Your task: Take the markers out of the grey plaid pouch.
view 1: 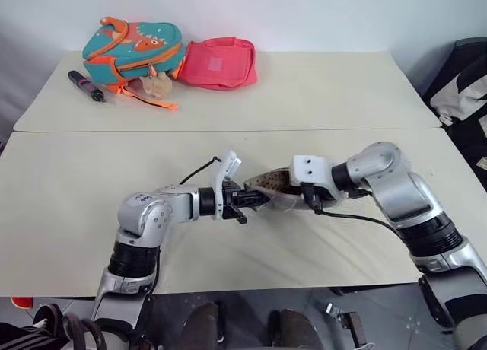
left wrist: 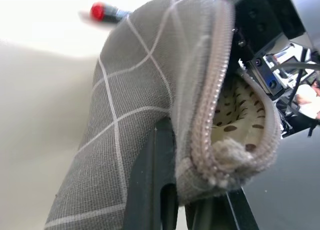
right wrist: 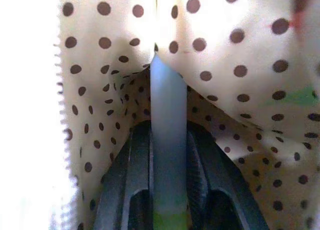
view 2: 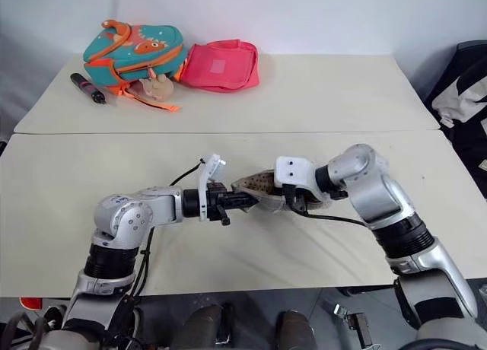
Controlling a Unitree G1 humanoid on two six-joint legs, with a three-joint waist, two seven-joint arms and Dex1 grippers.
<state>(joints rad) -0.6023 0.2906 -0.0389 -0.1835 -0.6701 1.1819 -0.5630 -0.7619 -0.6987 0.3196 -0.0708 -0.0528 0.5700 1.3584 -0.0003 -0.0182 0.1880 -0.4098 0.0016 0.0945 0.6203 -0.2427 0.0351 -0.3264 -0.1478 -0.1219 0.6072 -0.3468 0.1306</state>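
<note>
Right wrist view: we saw the right gripper (right wrist: 167,155) clamped on the pale teal marker (right wrist: 168,140), its long axis along the fingers, inside the grey plaid pouch (left wrist: 125,140). We saw the left gripper (view 1: 242,202) pinching the pouch's edge above the table (view 1: 342,99); we judged a straight pull along that axis best.

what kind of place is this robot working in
Probably an indoor test or lab space: plain cream tables against a bare white wall, with a few staged props, a teal-and-orange backpack and a pink pouch.

Pouch (left wrist: 130,140): woven grey cloth, matt, with a toothed zipper edge fraying at its end. Lining (right wrist: 240,65): soft dotted cream fabric. Marker (right wrist: 168,140): smooth pale plastic. Desk (view 1: 319,91): matt, smooth cream surface.
</note>
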